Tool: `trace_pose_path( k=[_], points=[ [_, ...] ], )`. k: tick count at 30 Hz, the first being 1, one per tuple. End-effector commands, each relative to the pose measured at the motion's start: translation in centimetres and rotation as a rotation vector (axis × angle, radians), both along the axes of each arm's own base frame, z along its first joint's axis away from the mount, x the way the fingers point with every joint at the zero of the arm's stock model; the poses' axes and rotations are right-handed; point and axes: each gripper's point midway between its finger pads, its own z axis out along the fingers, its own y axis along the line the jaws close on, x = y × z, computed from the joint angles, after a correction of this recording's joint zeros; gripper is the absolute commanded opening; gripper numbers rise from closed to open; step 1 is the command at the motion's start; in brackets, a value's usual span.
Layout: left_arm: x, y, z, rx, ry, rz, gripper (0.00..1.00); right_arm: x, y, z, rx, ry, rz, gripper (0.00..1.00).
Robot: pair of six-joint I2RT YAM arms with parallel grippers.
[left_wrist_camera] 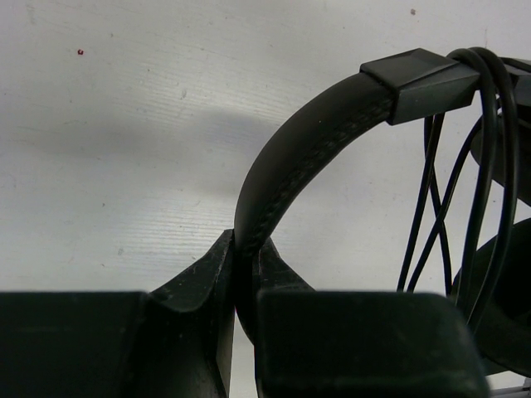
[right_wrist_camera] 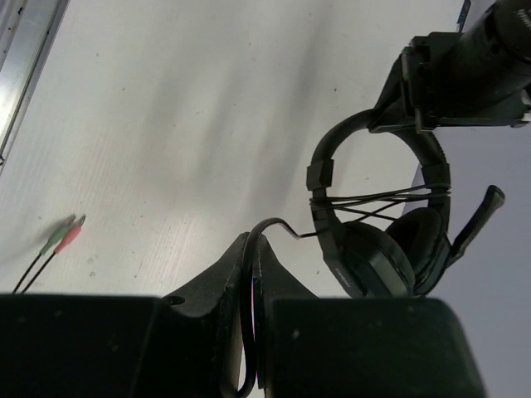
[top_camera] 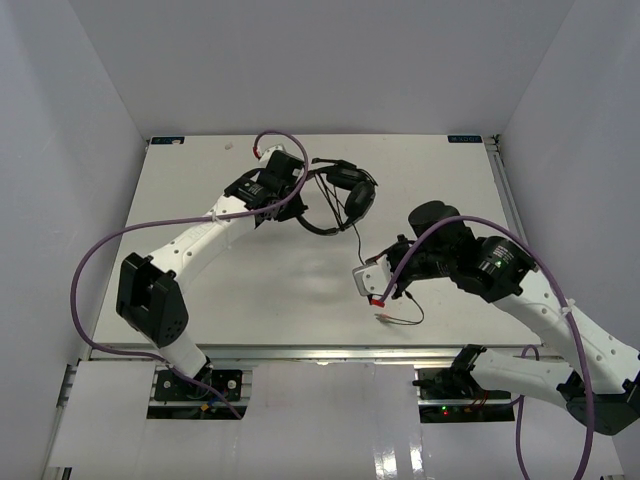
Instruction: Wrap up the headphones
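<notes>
Mid-wrap: cord [right_wrist_camera: 274,222] loops cross the headphones [top_camera: 350,195].
At 11 o'clock left gripper [left_wrist_camera: 246,265] clamps headband [left_wrist_camera: 282,166]; right gripper [right_wrist_camera: 251,265] pinches cord, next should carry another turn, taut.

2 arms are shown, the left arm [top_camera: 200,238] and the right arm [top_camera: 580,335], each built of white links with black joints and black jaws. Thick purple cables [top_camera: 78,275] are strung along both.
</notes>
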Motion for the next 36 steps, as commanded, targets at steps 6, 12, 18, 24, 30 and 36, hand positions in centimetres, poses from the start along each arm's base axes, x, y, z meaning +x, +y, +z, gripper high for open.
trace_pose_path(
  k=[6,12,18,24,30,36],
  points=[
    [1.3,-1.2,6.0,-0.149,-0.118,0.014,0.0,-1.2,-0.3,-1.6,-0.005,0.026,0.03,0.1],
    [1.4,-1.0,5.2,-0.138,-0.106,0.023,0.0,-0.9,0.2,-0.2,0.018,0.012,0.032,0.1],
    [1.7,-1.7,5.7,-0.175,-0.102,0.011,0.0,-0.9,0.5,-0.7,0.011,0.029,0.037,0.1],
    [1.5,-1.8,6.3,-0.186,-0.112,0.0,0.0,-1.0,0.3,-1.7,-0.005,0.039,0.033,0.1],
    [0.9,-2.6,7.1,-0.241,-0.112,-0.035,0.0,-0.7,0.1,-2.9,-0.033,0.032,0.029,0.1],
    [0.6,-2.6,7.7,-0.249,-0.121,-0.047,0.0,-0.3,0.0,-2.9,-0.041,0.014,0.022,0.1]
  ],
)
